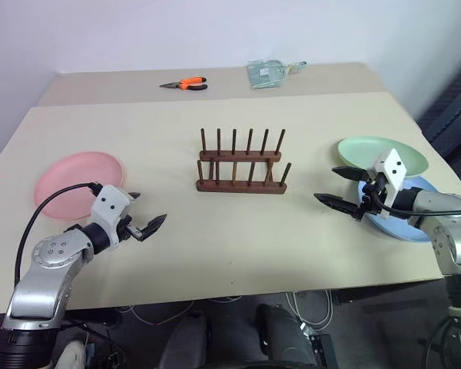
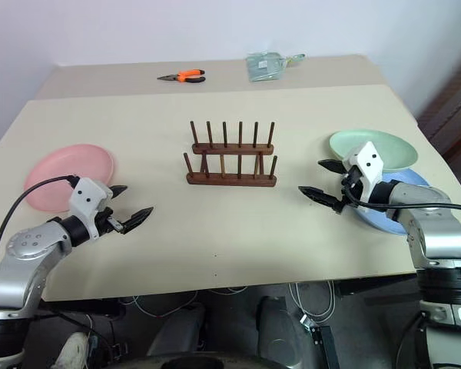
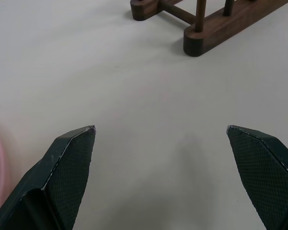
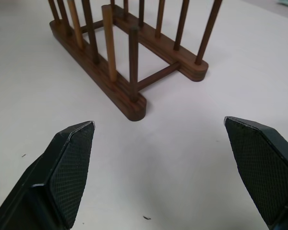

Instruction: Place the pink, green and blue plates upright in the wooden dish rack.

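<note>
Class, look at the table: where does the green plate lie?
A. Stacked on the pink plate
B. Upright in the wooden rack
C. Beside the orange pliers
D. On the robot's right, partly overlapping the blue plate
D: the green plate lies flat on the robot's right, its near edge over the blue plate, while the wooden rack stands empty.

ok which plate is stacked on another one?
The green plate. Its near edge overlaps the blue plate beneath it at the table's right side. The pink plate lies alone, flat on the left.
</note>
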